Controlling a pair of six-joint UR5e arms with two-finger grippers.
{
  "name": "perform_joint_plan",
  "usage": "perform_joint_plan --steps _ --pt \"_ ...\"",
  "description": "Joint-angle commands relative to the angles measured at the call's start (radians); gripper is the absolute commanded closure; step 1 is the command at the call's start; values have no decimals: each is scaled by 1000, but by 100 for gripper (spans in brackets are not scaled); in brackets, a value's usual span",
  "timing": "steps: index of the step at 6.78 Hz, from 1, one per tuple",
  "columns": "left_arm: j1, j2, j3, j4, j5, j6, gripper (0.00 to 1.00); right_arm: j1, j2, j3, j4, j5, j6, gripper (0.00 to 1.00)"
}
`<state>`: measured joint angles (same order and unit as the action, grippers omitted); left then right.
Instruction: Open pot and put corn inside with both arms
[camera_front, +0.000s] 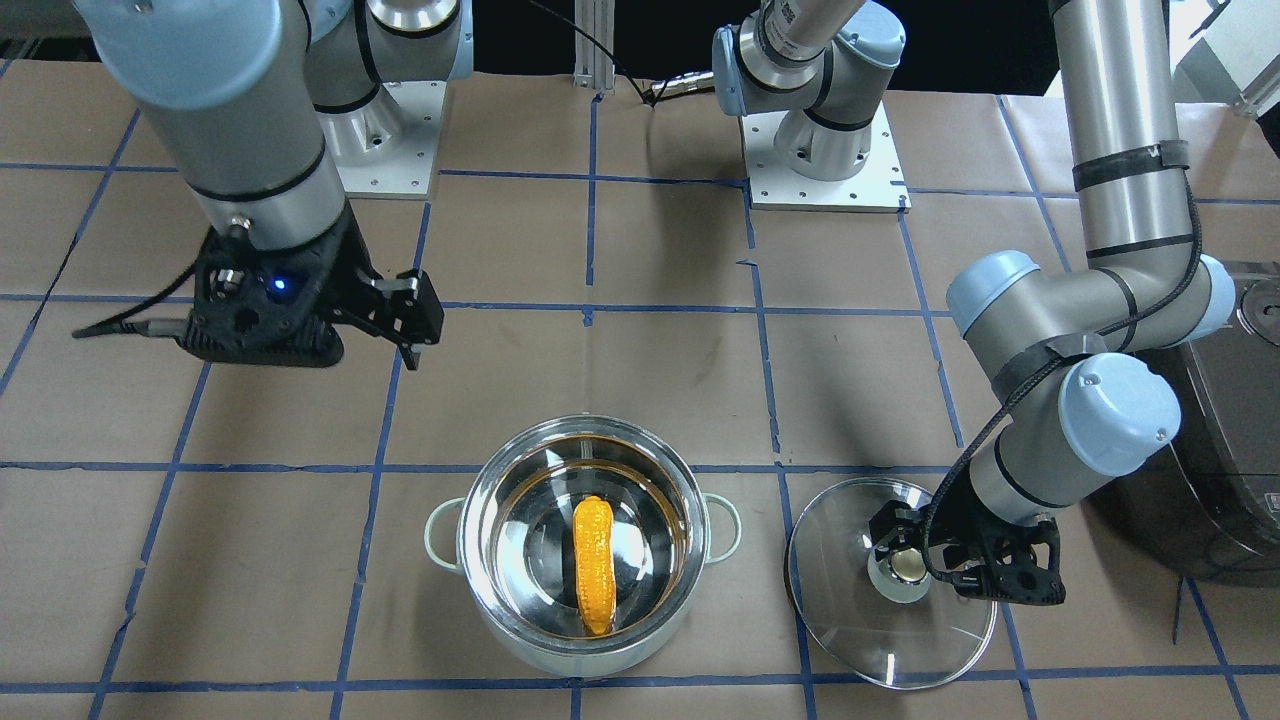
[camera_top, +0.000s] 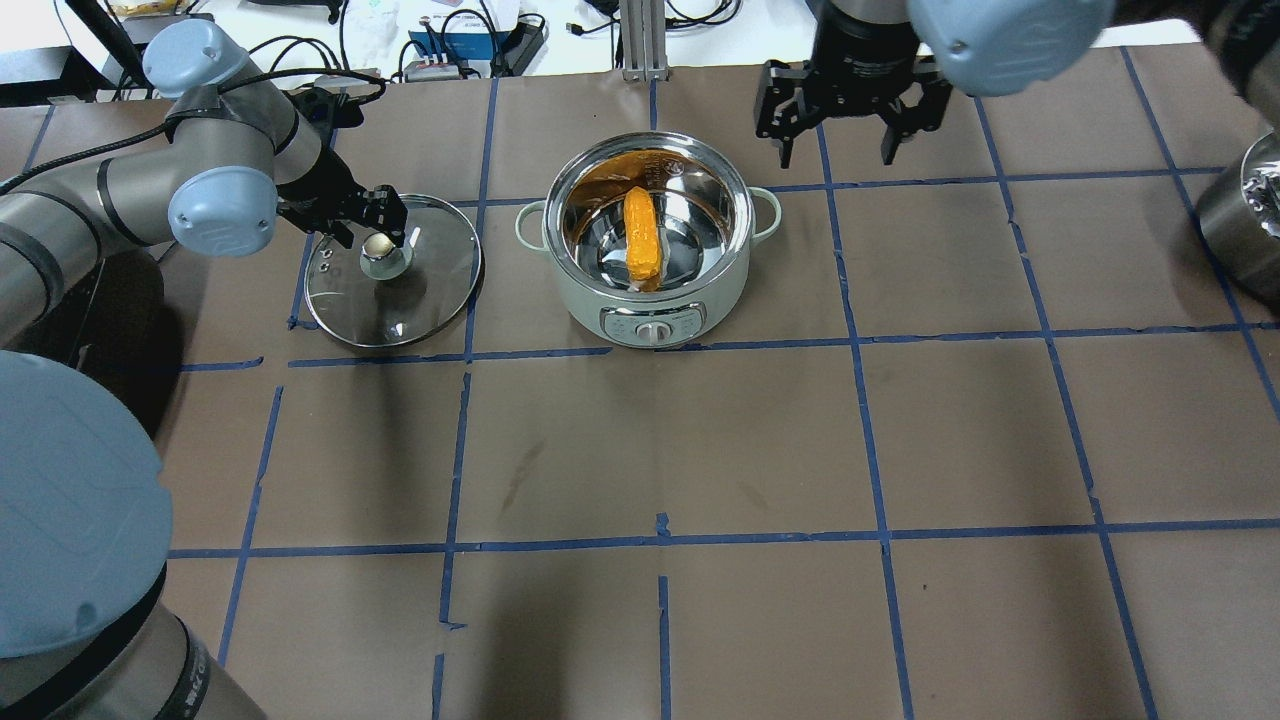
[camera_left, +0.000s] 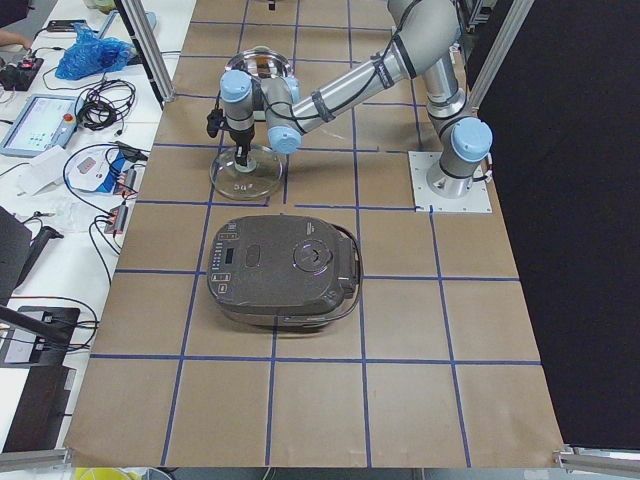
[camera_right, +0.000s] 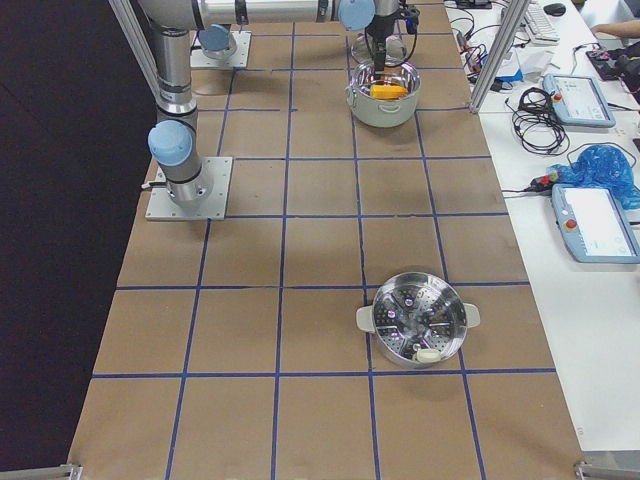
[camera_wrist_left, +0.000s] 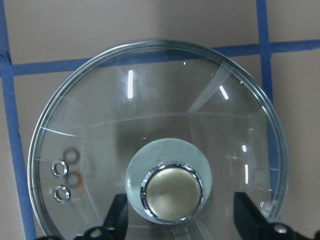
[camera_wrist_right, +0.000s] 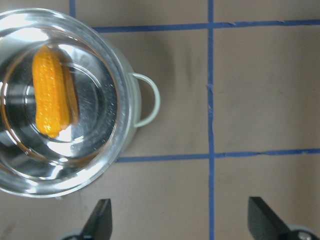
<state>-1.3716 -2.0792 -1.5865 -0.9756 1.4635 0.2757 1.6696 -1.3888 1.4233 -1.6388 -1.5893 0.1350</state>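
The pot stands open on the table, with the corn lying inside it on the bottom. The pot and corn also show in the front view. The glass lid lies flat on the table beside the pot. My left gripper is low over the lid's pale knob. Its fingers are open on either side of the knob without touching it. My right gripper is open and empty, raised beyond the pot's far right side. The corn shows in its wrist view.
A dark grey rice cooker sits on the robot's left, behind the left arm. A second steel pot with a steamer insert stands far to the right. The arm bases stand at the table's back edge.
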Motion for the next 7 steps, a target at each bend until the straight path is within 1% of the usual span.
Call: perform_joint_plan --steps 1,2,3,4,5,6,7 --pt "-7 45 19 -87 4 -10 0 -22 -119 146 7 -3 -11 5" --pt "-14 117 19 -183 65 -13 0 -25 -148 149 8 0 -6 11" --pt "-36 211 7 -313 92 -44 0 -25 -154 143 7 -1 -12 10" --pt "-94 294 5 -389 98 -94 0 -28 -154 138 5 -3 -17 5" --pt "-150 371 19 -467 138 -101 0 -27 -154 135 5 0 -17 1" --pt "-173 457 7 -523 144 -119 0 -28 -154 134 5 0 -17 0" --pt "-173 519 -6 -553 140 -136 0 -27 -156 131 7 0 -18 0"
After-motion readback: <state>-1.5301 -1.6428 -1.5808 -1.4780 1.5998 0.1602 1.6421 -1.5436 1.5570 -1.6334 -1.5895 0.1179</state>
